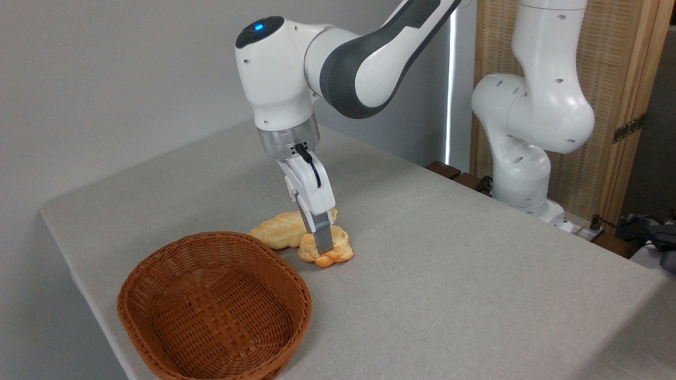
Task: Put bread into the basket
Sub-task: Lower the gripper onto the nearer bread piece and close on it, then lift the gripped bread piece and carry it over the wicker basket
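Golden-yellow and lumpy, the bread [330,251] sits on the grey cloth-covered surface [449,274] directly under the end effector [322,244], whose near finger comes down across the bun's front face; the far finger is only partly hidden behind it, and the jaws stand well under half open and are closing on it. It looks light and somewhat soft, with a bumpy crust that should give the fingers purchase, so I would take it across its middle with modest pressure to avoid squashing it. Just behind and to the left of the end effector lies a braided loaf [280,234], touching or nearly touching the bun, which could be nudged or dragged along. Below and to the left, near but apart, the wicker basket [158,274] waits empty, its raised rim needing clearance.
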Controlling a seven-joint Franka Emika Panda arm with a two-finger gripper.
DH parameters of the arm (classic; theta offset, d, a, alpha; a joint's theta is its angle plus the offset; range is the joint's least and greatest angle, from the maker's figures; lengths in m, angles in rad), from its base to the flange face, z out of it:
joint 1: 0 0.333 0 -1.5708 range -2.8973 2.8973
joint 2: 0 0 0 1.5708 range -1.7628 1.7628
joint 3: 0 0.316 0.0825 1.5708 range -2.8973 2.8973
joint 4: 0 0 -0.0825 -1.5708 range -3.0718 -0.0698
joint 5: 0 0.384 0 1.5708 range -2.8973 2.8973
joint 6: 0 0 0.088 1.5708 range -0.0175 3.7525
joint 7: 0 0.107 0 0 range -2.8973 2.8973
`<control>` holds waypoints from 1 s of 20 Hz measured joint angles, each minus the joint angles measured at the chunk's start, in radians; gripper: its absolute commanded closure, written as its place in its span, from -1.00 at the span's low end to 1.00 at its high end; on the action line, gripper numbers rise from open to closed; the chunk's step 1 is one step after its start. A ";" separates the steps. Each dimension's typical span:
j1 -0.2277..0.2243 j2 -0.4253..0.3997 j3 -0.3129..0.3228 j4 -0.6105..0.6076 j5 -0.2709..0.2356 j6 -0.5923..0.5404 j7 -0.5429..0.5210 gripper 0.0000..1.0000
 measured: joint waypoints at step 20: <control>0.010 0.002 0.049 0.143 -0.033 0.190 0.000 0.26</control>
